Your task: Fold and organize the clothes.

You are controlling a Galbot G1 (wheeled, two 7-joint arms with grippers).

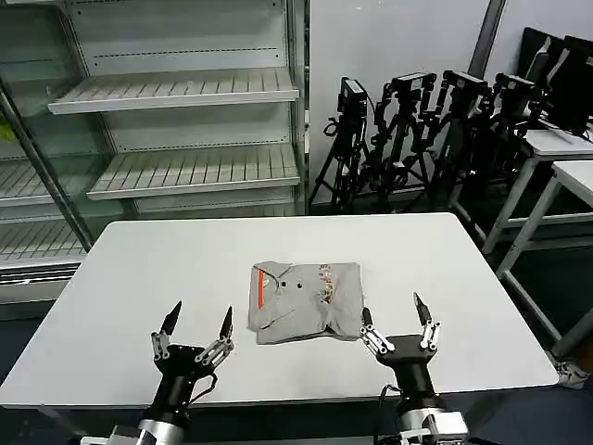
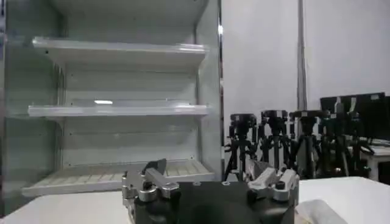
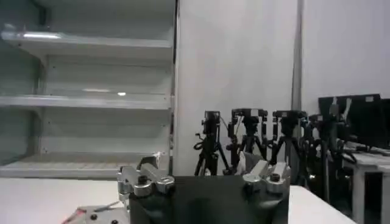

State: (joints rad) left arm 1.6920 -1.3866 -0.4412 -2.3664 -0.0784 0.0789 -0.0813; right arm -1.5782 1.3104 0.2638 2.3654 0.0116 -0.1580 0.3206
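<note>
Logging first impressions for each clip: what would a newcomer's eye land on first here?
Probably the grey T-shirt, folded into a compact rectangle in the middle of the white table. Next, the left gripper and right gripper, both open, at the table's near edge on either side of the shirt. Behind stand empty shelves and a cluster of tripods.

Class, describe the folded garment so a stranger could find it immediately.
On the white rectangular table, look near the front-centre. There lies a folded light grey cotton T-shirt, the table's sole item, marked by a red-orange neck stripe and a small multicoloured print.
</note>
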